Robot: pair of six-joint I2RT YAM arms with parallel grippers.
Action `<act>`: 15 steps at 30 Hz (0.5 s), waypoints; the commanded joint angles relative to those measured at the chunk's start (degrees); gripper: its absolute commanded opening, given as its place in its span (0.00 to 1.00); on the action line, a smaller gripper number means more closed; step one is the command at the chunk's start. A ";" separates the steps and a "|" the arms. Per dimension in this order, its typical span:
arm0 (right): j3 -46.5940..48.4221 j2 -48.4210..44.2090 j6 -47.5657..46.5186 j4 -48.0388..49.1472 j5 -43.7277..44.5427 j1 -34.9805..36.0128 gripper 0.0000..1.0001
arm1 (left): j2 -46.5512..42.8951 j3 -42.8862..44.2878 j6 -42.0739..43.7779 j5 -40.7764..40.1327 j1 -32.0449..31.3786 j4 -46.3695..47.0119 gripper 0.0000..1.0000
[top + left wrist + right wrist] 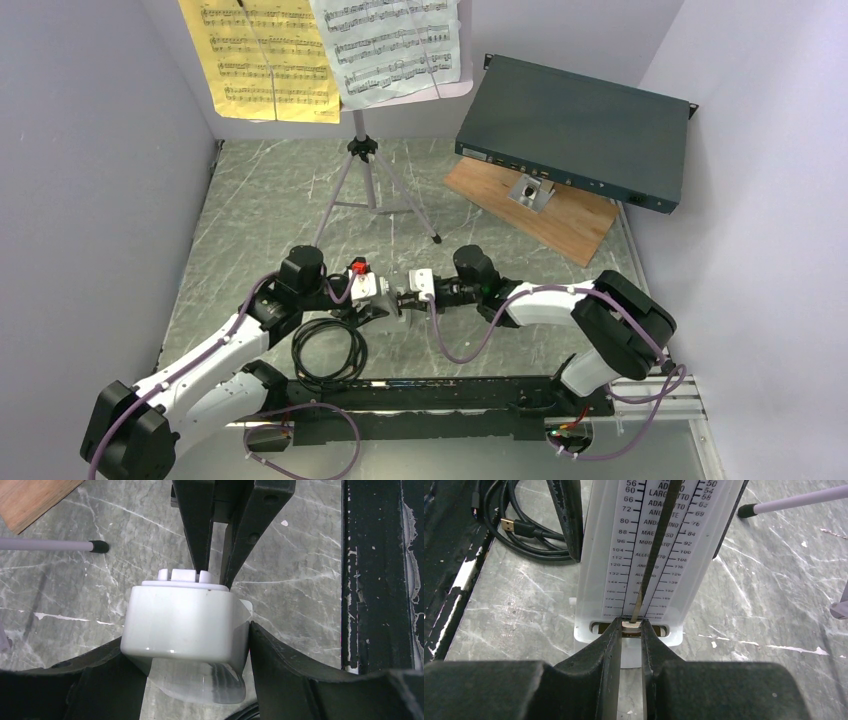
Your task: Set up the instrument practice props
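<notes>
While the left gripper [192,645] is clamping the white metronome [180,615] at the top view's lower centre, the right gripper [630,630] is pinching its pendulum rod [659,545], probably freeing it, with the music stand [365,170] waiting above.

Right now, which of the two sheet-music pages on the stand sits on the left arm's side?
The yellow page. It hangs left of the music stand post and reaches lower than the white page beside it.
</notes>
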 commanded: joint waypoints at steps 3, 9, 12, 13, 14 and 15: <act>-1.56 -3.98 1.81 8.40 -4.87 0.02 0.00 | 0.68 1.93 1.66 1.84 0.05 -0.13 0.00; -1.64 -4.38 2.02 8.76 -6.12 -0.24 0.00 | 0.58 1.90 1.66 1.87 0.04 -0.23 0.00; -2.55 -4.85 2.96 10.66 -6.21 -0.37 0.00 | 0.70 1.98 1.75 1.94 0.08 -0.40 0.00; -2.85 -5.08 3.32 11.52 -6.41 -0.46 0.00 | 0.74 1.98 1.69 2.06 0.05 -0.34 0.00; -2.99 -5.17 3.64 12.19 -6.68 -0.55 0.00 | 0.83 1.98 1.66 2.15 0.08 -0.25 0.00; -3.10 -5.21 3.97 12.79 -6.92 -0.59 0.00 | 1.02 2.00 1.67 2.24 0.05 -0.16 0.00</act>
